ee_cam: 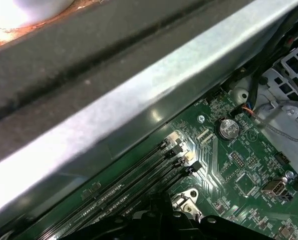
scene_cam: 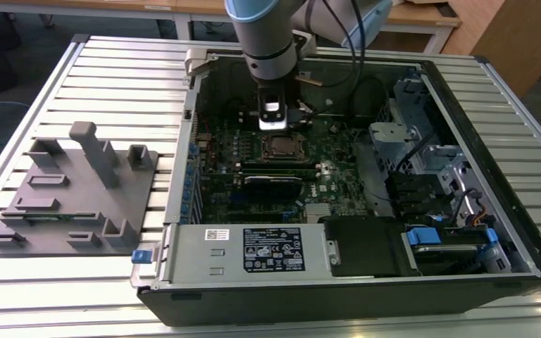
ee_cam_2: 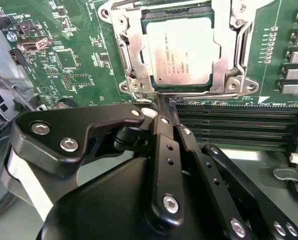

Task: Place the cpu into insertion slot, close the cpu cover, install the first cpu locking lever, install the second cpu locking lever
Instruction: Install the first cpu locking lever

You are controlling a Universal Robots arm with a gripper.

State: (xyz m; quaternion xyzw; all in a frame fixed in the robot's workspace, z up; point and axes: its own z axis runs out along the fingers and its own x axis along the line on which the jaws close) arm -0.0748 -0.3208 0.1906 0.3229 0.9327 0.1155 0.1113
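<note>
Cpu (ee_cam_2: 181, 50) lies flat in the insertion slot (ee_cam_2: 133, 86) on the green board (ee_cam_2: 78, 60) inside the open computer case (scene_cam: 524, 211). The cpu cover (ee_cam_2: 221, 60) frames it. The gripper (ee_cam_2: 161, 102), fingers drawn together with nothing visibly held, hangs at the slot's edge, just beside the black memory slots (ee_cam_2: 239, 125).

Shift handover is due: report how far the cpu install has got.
Done: the cpu sits in the insertion slot, the cpu cover lying flat around it. In hand: the gripper, shut, is at the socket's edge beside the memory slots. Left: the locking levers; whether either is latched cannot be told.
</note>
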